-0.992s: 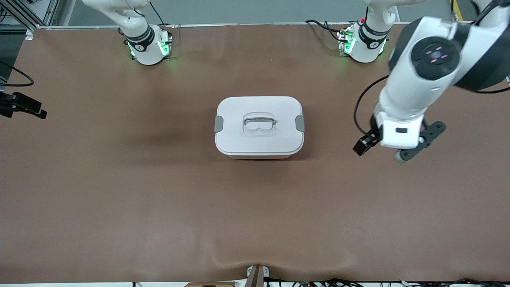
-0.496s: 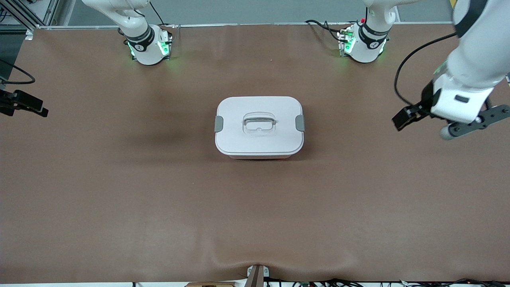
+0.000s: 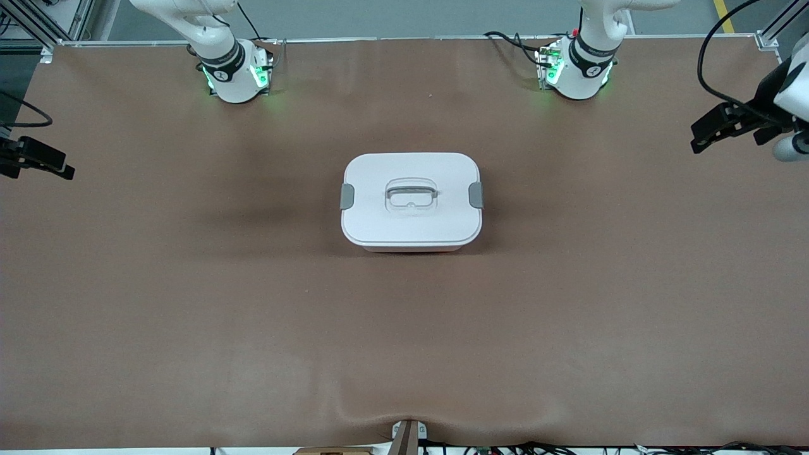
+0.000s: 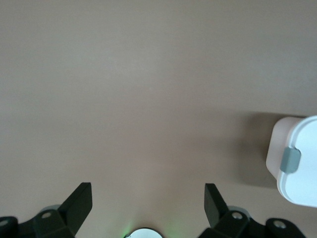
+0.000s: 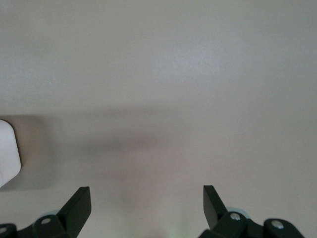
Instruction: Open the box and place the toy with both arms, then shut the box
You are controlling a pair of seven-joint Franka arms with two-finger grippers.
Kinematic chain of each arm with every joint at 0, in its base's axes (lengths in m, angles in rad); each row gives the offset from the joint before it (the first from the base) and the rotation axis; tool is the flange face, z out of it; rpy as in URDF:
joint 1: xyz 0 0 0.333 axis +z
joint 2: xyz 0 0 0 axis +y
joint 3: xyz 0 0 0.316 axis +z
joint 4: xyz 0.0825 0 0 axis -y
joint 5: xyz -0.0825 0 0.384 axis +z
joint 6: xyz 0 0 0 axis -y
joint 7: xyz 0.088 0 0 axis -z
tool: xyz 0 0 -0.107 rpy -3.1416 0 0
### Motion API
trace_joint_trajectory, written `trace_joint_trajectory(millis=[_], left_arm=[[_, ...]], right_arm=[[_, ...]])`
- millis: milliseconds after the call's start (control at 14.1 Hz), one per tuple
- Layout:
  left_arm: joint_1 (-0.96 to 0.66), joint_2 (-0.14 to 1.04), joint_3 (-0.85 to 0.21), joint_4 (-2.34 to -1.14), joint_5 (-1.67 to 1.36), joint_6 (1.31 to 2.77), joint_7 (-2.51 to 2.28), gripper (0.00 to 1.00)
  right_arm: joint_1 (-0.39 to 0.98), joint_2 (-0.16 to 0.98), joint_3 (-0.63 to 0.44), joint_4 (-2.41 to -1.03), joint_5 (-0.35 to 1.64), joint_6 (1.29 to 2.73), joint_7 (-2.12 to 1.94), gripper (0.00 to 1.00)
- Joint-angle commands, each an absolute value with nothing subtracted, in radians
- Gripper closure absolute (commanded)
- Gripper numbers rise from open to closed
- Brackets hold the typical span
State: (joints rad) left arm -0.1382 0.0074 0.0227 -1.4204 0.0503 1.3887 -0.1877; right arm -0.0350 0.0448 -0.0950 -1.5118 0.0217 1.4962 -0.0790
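I counted one box on the brown table (image 3: 189, 316), two arms, two grippers, and no toy in any view. Starting at the right arm's end, the right gripper (image 3: 38, 164) hung over the table edge, well apart from the box; its two black fingers (image 5: 79, 206) stood spread wide with nothing between them. At mid-table sat the one rounded-rectangular pink plastic box (image 3: 411, 200), its flat white lid (image 3: 411, 221) on, with two grey side clips (image 3: 347, 196), one at each short end, and one recessed top handle (image 3: 411, 193). At the left arm's end, the left gripper (image 3: 727, 126) hung over the table edge, its fingers (image 4: 81, 203) likewise spread and empty.
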Motion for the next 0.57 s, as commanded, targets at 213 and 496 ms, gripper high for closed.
trace_joint_trajectory(millis=[213,496], left_arm=[[-0.221,-0.051,0.094,-1.503,0.028,1.410,-0.141,0.00],[-0.221,-0.118,0.081,-1.621,0.032,1.475,-0.140,0.00]], right_arm=[[-0.038,0.038,-0.092,-1.506,0.017,1.488,-0.130,0.00],[-0.015,0.037,-0.091,-1.509,0.017,1.493,-0.092,0.00]])
